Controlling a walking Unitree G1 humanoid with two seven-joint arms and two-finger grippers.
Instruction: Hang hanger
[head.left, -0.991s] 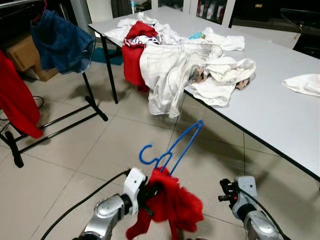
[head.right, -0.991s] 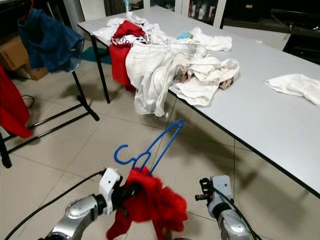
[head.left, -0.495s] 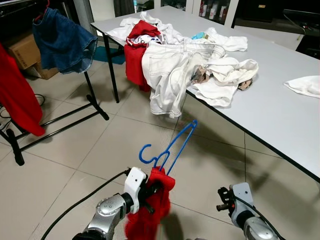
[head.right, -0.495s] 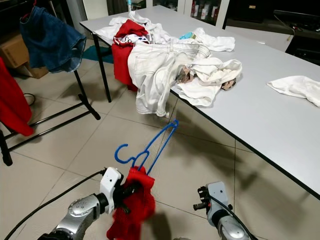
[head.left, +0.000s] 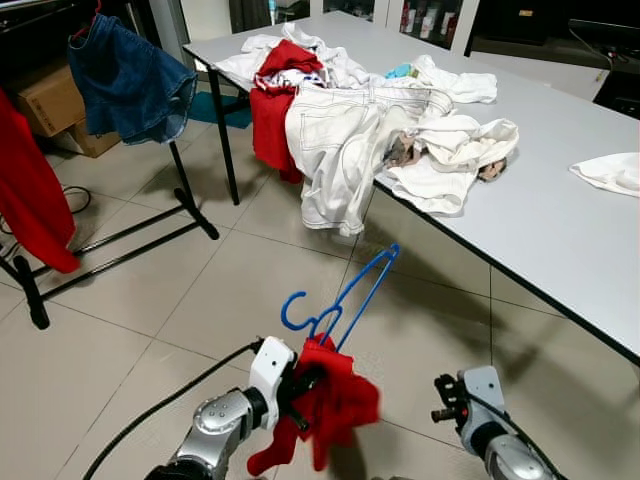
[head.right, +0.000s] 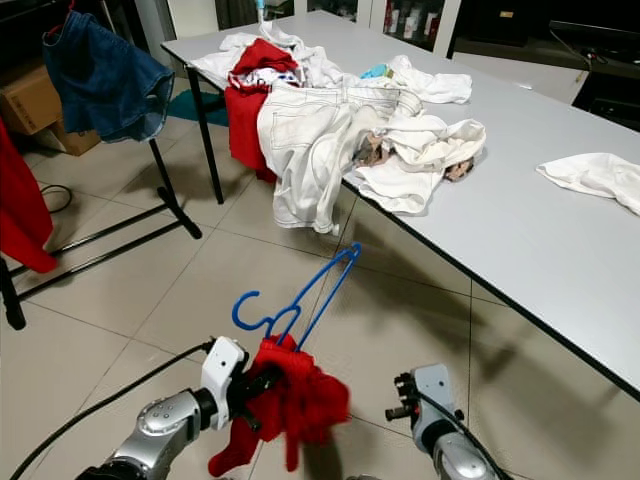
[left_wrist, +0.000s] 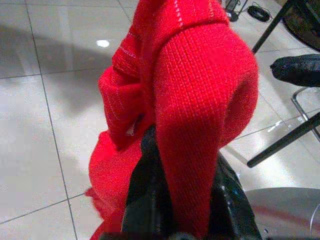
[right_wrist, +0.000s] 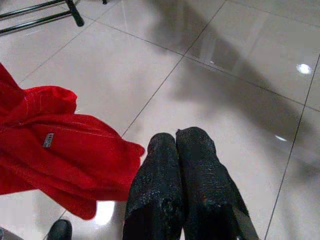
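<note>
Left gripper (head.left: 300, 385) squeezes the soft red knitted sweater (head.left: 330, 405) on the stiff, blue wire hanger (head.left: 340, 295), pointing toward one o'clock. Right gripper (right_wrist: 182, 165) is pressed closed, empty. Best hold it near the hook.

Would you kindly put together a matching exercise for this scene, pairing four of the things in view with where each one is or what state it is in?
Things:
1. blue hanger
2. denim garment
3. white jeans
4. right gripper

Places or states:
A. draped over the table edge
B. shut and empty, above the tiled floor
C. held in the left gripper with a red garment
D. hanging on the black rack

Pairs: 1-C, 2-D, 3-A, 4-B
</note>
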